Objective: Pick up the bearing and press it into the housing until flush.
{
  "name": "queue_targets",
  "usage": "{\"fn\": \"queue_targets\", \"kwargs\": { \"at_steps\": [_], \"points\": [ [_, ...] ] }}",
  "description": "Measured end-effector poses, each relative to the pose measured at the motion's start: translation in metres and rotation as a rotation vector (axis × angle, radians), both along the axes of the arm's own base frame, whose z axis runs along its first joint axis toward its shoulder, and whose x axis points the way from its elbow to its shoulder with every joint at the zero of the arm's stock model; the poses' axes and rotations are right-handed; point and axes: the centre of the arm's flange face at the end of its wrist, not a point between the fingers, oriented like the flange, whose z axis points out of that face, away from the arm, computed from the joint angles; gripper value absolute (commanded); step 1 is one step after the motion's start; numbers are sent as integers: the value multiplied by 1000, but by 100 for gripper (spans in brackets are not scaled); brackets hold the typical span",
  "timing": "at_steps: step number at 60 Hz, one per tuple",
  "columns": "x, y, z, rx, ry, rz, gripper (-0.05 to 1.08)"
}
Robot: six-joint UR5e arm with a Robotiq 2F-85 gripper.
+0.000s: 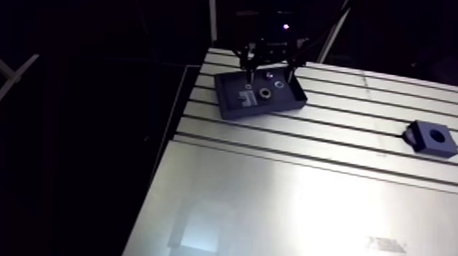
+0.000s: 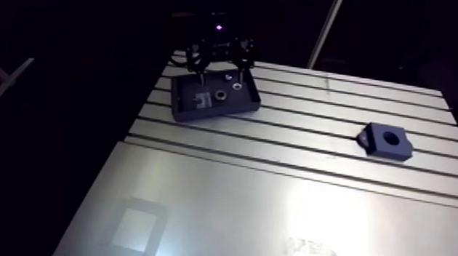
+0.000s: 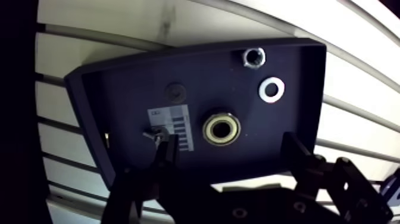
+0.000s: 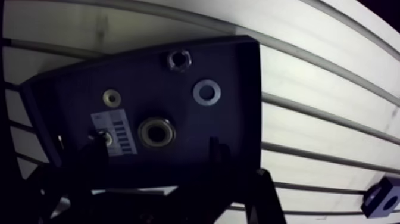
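The bearing (image 3: 222,129), a brass-coloured ring with a dark bore, lies flat in a dark tray (image 3: 119,89) beside a white label. My gripper (image 3: 231,152) hovers over the tray, open, its two fingertips either side of the bearing and slightly short of it, with nothing held. In the arm view the gripper (image 1: 266,72) hangs above the tray (image 1: 265,110) at the table's far left. The housing (image 1: 431,138), a dark block with a round bore, sits alone on the table far to the right.
In the tray, beyond the bearing, lie a silver washer (image 3: 271,90), a nut (image 3: 254,57) and a small dark disc (image 3: 175,92); a tiny screw (image 3: 156,134) rests near one fingertip. The slotted table (image 1: 309,212) spreads wide toward the near side.
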Motion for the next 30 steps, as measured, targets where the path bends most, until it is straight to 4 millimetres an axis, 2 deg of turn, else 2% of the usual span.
{"fn": "queue_targets", "kwargs": {
  "at_steps": [15, 30],
  "points": [
    [1, -2, -8, 1, -4, 4, 25],
    [2, -2, -17, 4, -14, 4, 26]
  ]
}}
